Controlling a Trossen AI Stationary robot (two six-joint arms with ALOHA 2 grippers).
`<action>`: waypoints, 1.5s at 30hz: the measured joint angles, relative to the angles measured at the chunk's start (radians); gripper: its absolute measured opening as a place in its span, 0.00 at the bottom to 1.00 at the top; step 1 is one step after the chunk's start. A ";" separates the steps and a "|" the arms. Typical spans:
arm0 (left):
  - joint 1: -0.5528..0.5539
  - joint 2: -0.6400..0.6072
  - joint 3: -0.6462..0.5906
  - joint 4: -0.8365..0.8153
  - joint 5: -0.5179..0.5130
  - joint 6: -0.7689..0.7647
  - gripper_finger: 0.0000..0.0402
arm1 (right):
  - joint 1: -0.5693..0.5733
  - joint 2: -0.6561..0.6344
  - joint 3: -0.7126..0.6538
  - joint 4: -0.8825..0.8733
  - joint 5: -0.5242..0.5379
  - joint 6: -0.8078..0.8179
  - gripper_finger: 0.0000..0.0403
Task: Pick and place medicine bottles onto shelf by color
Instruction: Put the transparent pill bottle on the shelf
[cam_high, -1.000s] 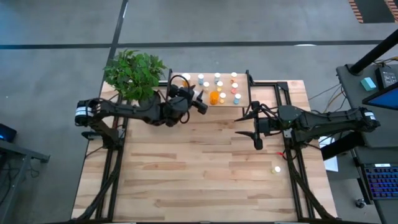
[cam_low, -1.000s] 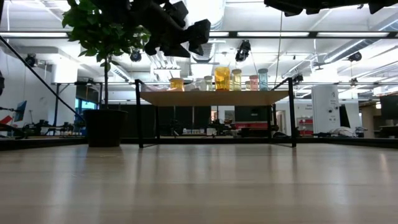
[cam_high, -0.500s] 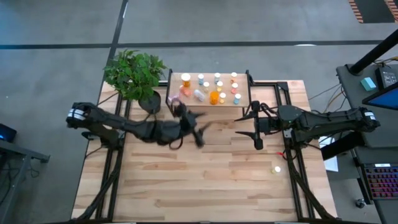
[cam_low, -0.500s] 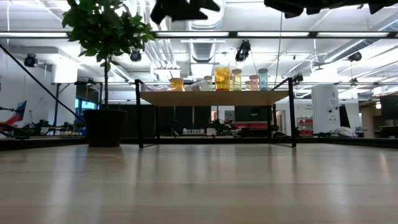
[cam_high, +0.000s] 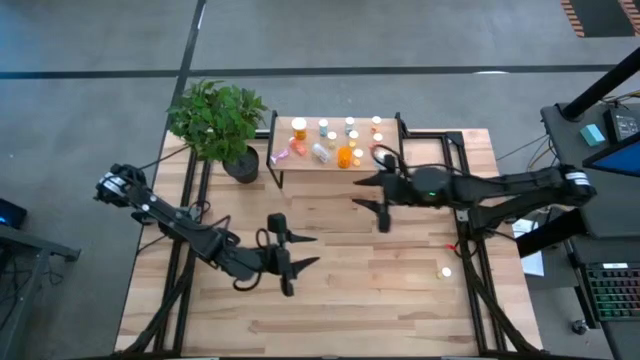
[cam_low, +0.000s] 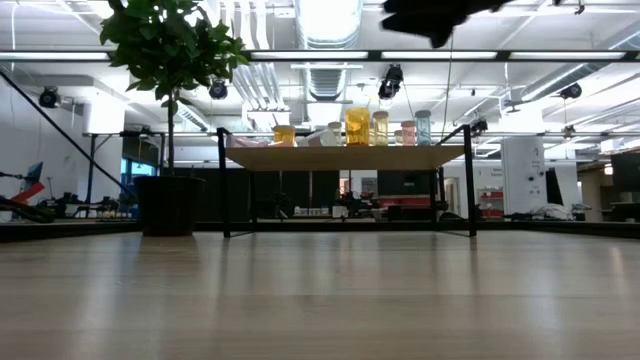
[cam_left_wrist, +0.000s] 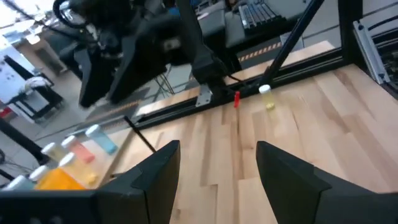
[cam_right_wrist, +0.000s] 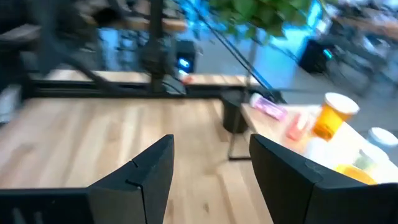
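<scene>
The shelf (cam_high: 335, 168) stands at the far edge of the table (cam_high: 330, 290), just beside the potted plant (cam_high: 215, 120), and carries nearly all of the medicine bottles (cam_high: 340, 140). On its top, white-capped bottles stand in loose rows, with the larger orange bottle (cam_high: 344, 156) near the front edge. Two pink bottles (cam_high: 283, 152) lie on their sides at the end of the shelf nearest the plant. Whether the colours are properly grouped cannot be told from overhead.

One small yellow bottle (cam_high: 446, 271) stands alone on the table, well apart from the shelf, toward the right-hand frame rail; the left wrist view shows it (cam_left_wrist: 267, 98) upright beside that rail.

The left gripper (cam_high: 290, 262) hangs over the middle of the table, well clear of the shelf, its fingers spread with nothing between them. The right gripper (cam_high: 375, 195) sits just in front of the shelf's front edge, fingers likewise parted and empty.

Judgement: the task is close to complete. Remaining work appears to be fetching the stray yellow bottle and placing it with its colour, and possibly righting the two toppled pink ones.
</scene>
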 joint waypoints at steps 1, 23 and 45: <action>-0.001 -0.017 -0.013 -0.001 -0.004 0.008 0.49 | -0.005 0.041 0.035 -0.014 0.028 0.017 0.50; 0.035 -0.577 -0.471 0.034 -0.095 0.075 0.49 | -0.289 0.873 1.216 -0.891 0.041 0.035 0.50; 0.035 -0.724 -0.604 0.087 -0.098 0.117 0.49 | -0.299 1.125 1.531 -1.298 0.113 0.105 0.50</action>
